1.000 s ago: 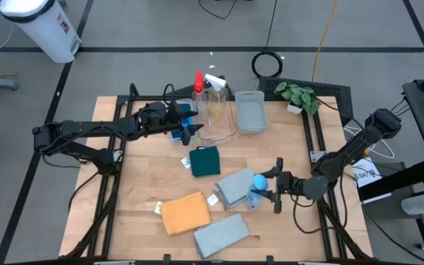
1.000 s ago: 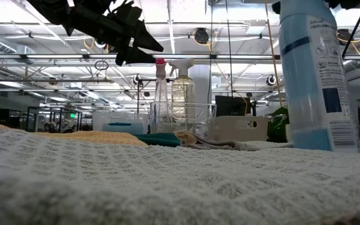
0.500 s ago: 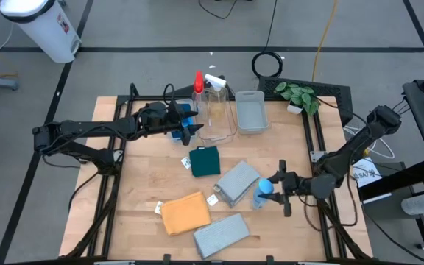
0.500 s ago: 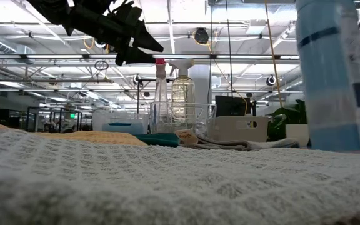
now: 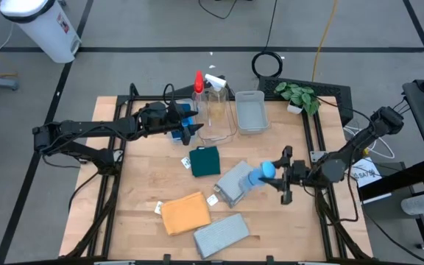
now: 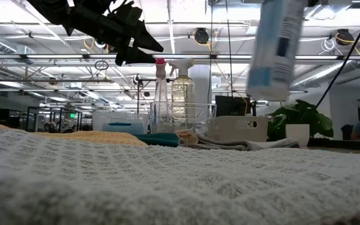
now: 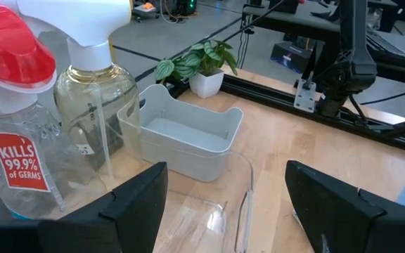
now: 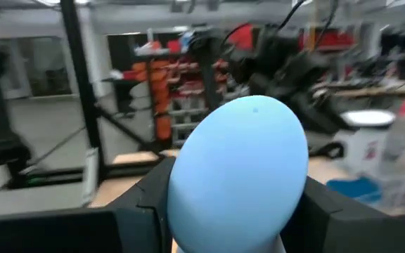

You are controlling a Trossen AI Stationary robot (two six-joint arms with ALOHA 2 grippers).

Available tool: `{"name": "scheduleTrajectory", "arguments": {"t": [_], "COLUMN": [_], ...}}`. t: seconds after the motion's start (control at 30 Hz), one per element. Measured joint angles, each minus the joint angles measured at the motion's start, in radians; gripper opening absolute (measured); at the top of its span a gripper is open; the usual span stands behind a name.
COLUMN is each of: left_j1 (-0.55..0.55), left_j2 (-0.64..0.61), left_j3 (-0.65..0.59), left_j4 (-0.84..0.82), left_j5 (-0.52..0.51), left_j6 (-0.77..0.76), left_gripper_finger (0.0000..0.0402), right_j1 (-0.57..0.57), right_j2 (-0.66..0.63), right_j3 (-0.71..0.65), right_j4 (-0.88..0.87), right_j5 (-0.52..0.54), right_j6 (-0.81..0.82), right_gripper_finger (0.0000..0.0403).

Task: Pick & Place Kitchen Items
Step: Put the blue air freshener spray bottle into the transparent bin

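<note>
My right claw (image 5: 280, 175) is clamped on the blue-topped bottle (image 5: 262, 174), lifted above the tabletop (image 5: 146, 180) by a grey cloth (image 5: 235, 182). Low down, its top is cut off. My left claw (image 5: 187, 125) hangs spread apart beside the clear bin (image 5: 218, 118).

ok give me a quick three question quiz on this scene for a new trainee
1. True or false: the right gripper is shut on the blue-topped bottle.
2. Which cloth lies nearest the table's front edge? A) dark-green cloth B) orange cloth C) grey cloth
3. Fill in: the left gripper hovers open beside the clear bin, near the ____-topped bottle and the white-topped bottle.

Key:
1. True; the low view shows it tilted and clear of the table.
2. C
3. red
</note>
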Motion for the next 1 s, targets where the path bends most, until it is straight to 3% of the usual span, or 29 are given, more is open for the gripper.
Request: {"name": "scheduleTrajectory", "arguments": {"t": [0.17, 0.43, 0.7, 1.0], "left_j1": [0.0, 0.0, 0.0, -0.001], "left_j2": [0.0, 0.0, 0.0, 0.0], "left_j3": [0.0, 0.0, 0.0, 0.0], "left_j4": [0.0, 0.025, 0.025, 0.024], "left_j5": [0.0, 0.0, 0.0, 0.0], "left_j6": [0.002, 0.005, 0.007, 0.008], "left_gripper_finger": [0.0287, 0.0287, 0.0287, 0.0287], "right_j1": [-0.151, -0.523, -0.821, -0.981], "right_j2": [0.0, 0.045, 0.267, 0.533], "right_j3": [0.072, 0.194, 0.366, 0.524], "right_j4": [0.001, -0.023, -0.038, -0.037], "right_j5": [-0.039, -0.431, -0.701, -0.76], "right_j6": [-0.118, -0.037, 0.055, 0.043], "right_gripper_finger": [0.0161, 0.0161, 0.0161, 0.0161]}}
